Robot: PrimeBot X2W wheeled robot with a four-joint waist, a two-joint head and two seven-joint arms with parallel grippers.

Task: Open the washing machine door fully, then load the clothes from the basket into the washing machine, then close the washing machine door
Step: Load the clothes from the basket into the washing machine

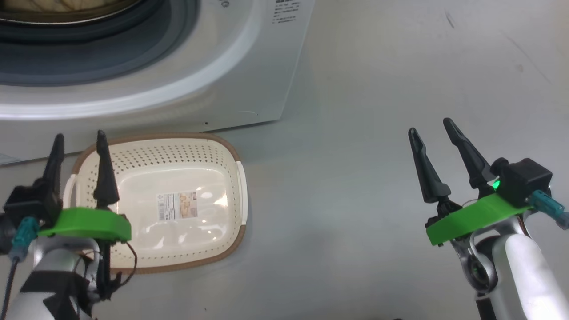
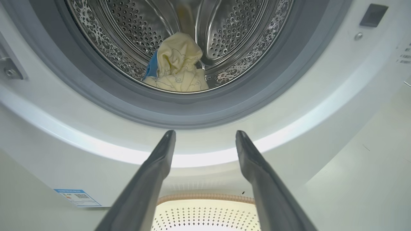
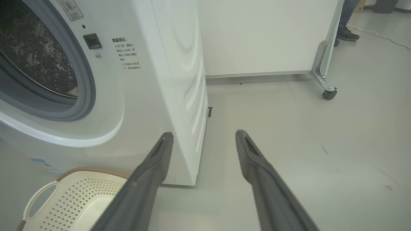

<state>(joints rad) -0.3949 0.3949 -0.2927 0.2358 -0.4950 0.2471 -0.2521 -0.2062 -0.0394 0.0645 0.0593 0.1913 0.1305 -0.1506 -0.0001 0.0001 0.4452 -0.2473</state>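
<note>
Clothes [image 2: 178,61], pale yellow w/ blue trim, in drum [image 2: 135,29] at 12 o'clock, grey floor [image 1: 355,133], L gripper [image 1: 79,135] & R gripper [image 1: 430,126] gaping, empty.

The right gripper [image 3: 203,134] rises from six o'clock with its two dark fingers spread apart and nothing between them. The washing machine [image 3: 144,96] stands at ten o'clock, its steel drum [image 3: 38,61] ringed by a grey gasket [image 3: 82,96]. The basket [image 3: 74,192] sits at seven o'clock on the grey floor [image 3: 289,128], just before the machine. At one o'clock a white panel [image 3: 263,38] stands on a caster [image 3: 329,94], with a person's shoe [image 3: 346,33] beyond it.
</note>
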